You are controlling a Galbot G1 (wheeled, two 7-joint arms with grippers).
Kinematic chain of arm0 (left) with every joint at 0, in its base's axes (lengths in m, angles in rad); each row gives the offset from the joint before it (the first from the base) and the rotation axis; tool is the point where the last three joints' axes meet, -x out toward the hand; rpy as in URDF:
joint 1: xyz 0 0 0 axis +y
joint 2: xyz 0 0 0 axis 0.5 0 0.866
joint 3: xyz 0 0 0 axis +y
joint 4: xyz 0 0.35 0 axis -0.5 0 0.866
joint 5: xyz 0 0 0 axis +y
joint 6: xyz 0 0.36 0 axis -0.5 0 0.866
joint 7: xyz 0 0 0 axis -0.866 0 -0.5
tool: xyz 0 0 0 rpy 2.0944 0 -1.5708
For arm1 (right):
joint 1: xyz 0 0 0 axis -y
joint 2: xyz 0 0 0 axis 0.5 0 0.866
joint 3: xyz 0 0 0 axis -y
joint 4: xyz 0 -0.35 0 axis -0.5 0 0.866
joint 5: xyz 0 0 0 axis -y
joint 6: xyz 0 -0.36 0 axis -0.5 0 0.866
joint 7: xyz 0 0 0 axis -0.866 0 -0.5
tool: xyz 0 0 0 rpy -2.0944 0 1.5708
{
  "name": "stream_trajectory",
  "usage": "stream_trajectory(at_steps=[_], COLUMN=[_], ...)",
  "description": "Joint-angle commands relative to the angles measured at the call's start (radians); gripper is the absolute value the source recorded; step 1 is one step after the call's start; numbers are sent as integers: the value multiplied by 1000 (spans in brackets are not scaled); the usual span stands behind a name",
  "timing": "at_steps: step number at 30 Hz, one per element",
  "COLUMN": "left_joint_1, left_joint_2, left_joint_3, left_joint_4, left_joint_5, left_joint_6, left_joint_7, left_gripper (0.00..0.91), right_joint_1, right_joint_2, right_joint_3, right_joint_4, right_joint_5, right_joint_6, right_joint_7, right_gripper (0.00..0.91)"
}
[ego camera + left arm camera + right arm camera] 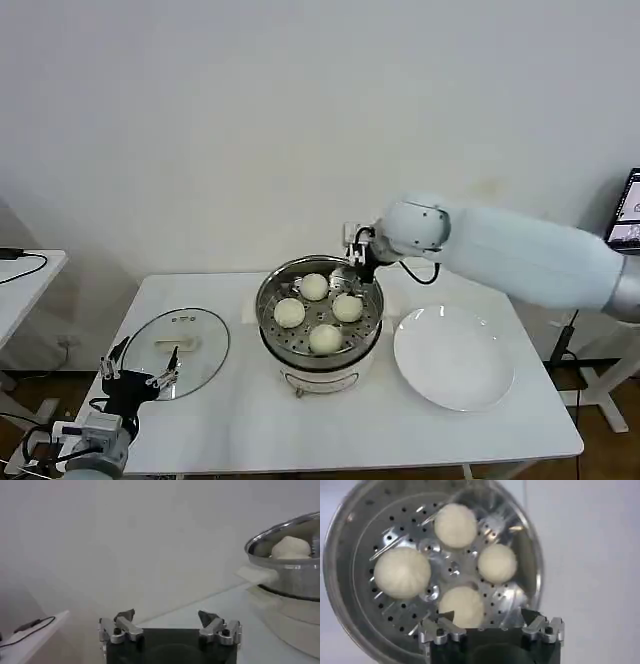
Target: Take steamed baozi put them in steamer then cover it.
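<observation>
The shiny round steamer (268,300) stands mid-table on its white base, uncovered. Several cream-white steamed baozi (314,287) lie on its perforated tray (402,527). My right gripper (355,262) hovers over the steamer's back right rim, open and empty. In the right wrist view that gripper (487,617) sits just above one baozi (461,605) without touching it. My left gripper (142,366) waits open and empty at the table's front left corner, beside the glass lid (180,350). The left wrist view shows the left gripper (166,616) and, farther off, the steamer (290,575).
A flat white plate (455,357) lies empty to the right of the steamer. The glass lid rests flat on the table at the left. A second white table (20,285) with a cable stands beyond the left edge.
</observation>
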Motion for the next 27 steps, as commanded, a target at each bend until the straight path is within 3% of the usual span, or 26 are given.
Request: stream_trajectory(at_steps=[1, 6, 10, 15, 19, 23, 27], left_joint_1=[-2, -2, -1, -5, -8, -9, -8], left_joint_2=[-1, 2, 1, 3, 5, 13, 36], left_joint_3=[2, 4, 2, 1, -3, -6, -7], left_joint_4=[8, 23, 40, 82, 123, 168, 214], left_joint_5=[2, 11, 18, 65, 117, 264, 469], left_joint_6=[-1, -5, -13, -62, -112, -152, -182], left_joint_7=[0, 2, 2, 9, 15, 42, 42], left_gripper=[907, 907, 907, 907, 907, 907, 907], right_joint_1=[-308, -712, -1019, -1377, -1591, -1733, -1865], right_joint_2=[-236, -274, -242, -126, 12, 177, 301], right_joint_3=[392, 732, 1087, 1488, 1714, 1907, 2032], right_joint_4=[204, 229, 270, 320, 352, 376, 403], right_joint_5=[-28, -143, -237, -317, -390, -456, -433], right_joint_6=[136, 294, 381, 455, 533, 587, 621], right_joint_7=[394, 510, 525, 483, 410, 327, 277], right_gripper=[907, 907, 907, 907, 907, 907, 907])
